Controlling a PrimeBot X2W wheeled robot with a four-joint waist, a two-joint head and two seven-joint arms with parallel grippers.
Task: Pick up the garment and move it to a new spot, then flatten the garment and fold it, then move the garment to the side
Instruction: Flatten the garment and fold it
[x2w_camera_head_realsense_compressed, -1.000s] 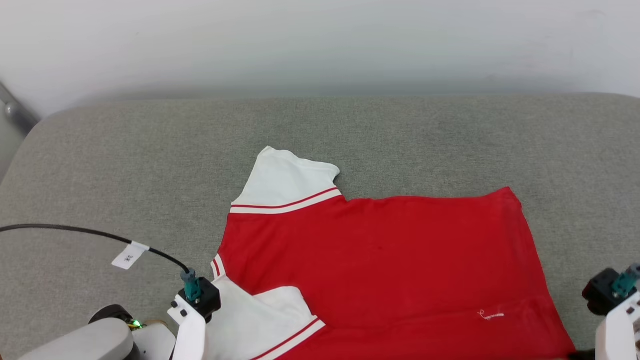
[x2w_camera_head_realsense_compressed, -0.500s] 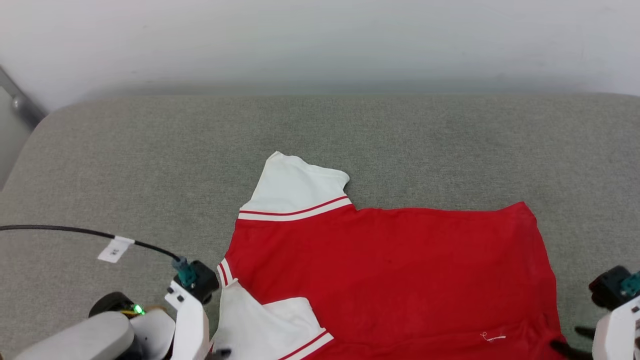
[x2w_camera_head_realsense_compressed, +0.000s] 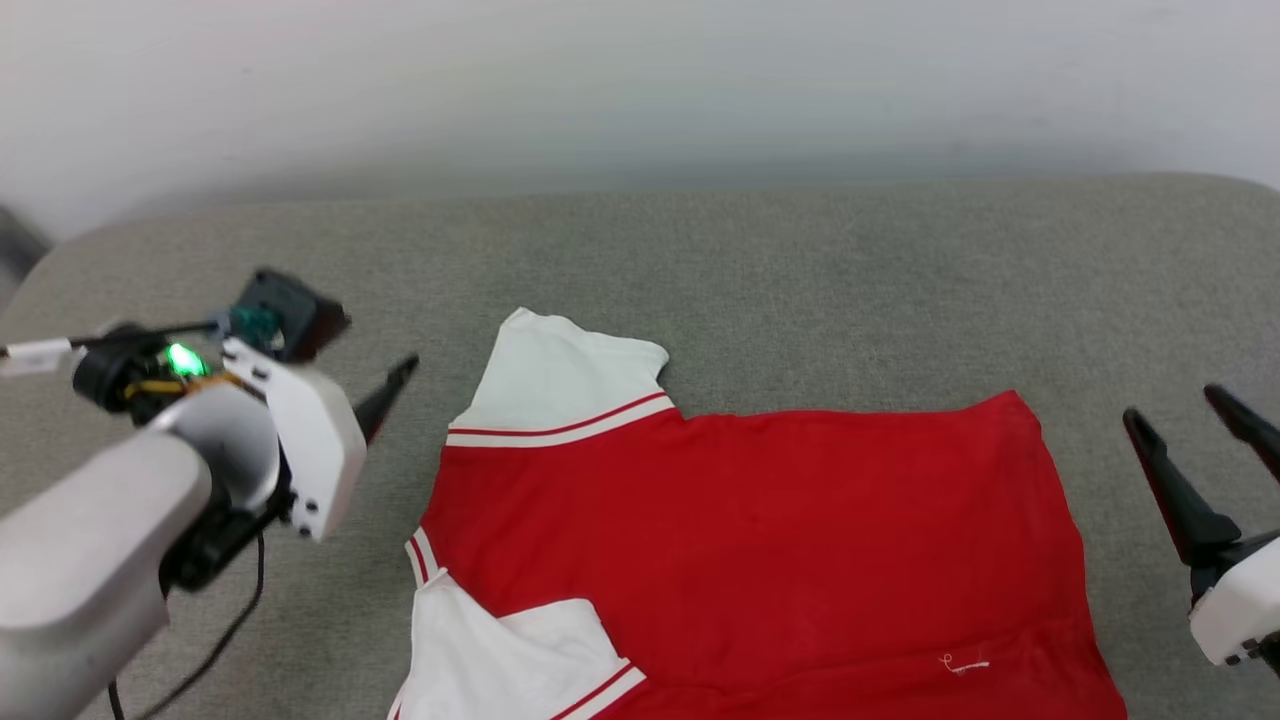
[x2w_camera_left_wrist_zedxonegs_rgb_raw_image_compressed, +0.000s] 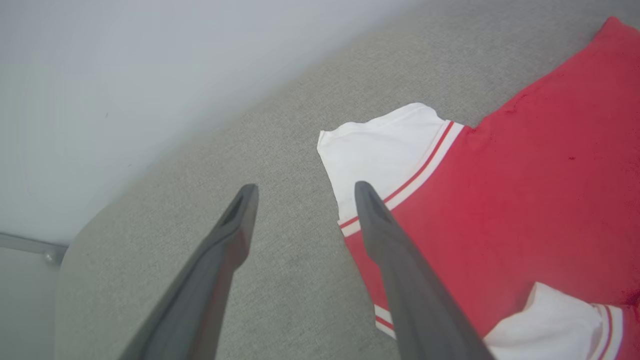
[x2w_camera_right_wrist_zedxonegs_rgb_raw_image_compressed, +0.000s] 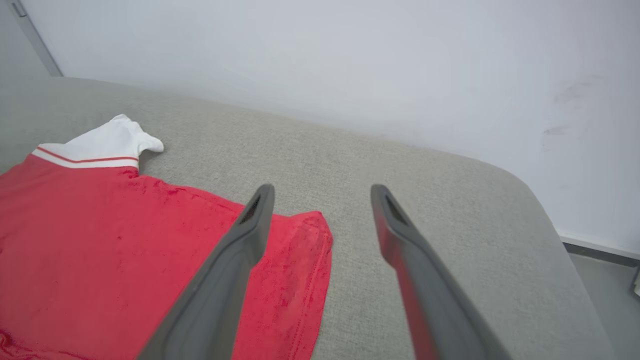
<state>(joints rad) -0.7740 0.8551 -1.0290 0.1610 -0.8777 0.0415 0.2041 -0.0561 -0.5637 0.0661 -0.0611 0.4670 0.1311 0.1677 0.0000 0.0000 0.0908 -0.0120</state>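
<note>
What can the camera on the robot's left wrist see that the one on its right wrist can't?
Left wrist view: the left end effector, open, next to the shirt's sleeve side, plus a second white sleeve lying over the red.
Right wrist view: the right end effector, open, near the shirt's hem corner, and a strip of floor.
Both: the red garment, its far white sleeve, the grey cushion and the pale wall.
</note>
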